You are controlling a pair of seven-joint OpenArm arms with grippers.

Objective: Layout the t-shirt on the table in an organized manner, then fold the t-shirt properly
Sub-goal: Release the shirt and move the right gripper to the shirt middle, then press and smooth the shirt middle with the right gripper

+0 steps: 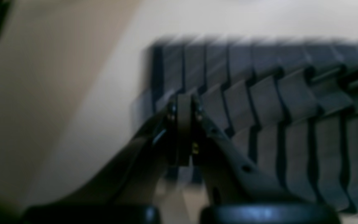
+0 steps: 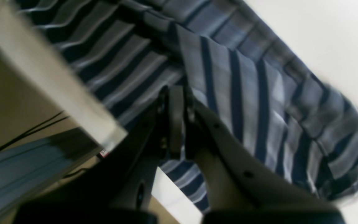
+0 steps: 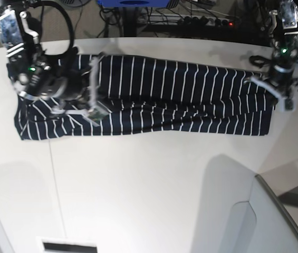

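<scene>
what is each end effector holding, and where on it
Neither holds anything: both end effectors are empty, above the t-shirt.

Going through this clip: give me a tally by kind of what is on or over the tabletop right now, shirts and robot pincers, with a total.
Striped t-shirt: 1
Left pincer and right pincer, both over the white table: 2
Total: 3

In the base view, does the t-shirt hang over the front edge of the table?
No. The t-shirt lies as a long band across the far part of the table, with bare white tabletop between it and the front edge.
</scene>
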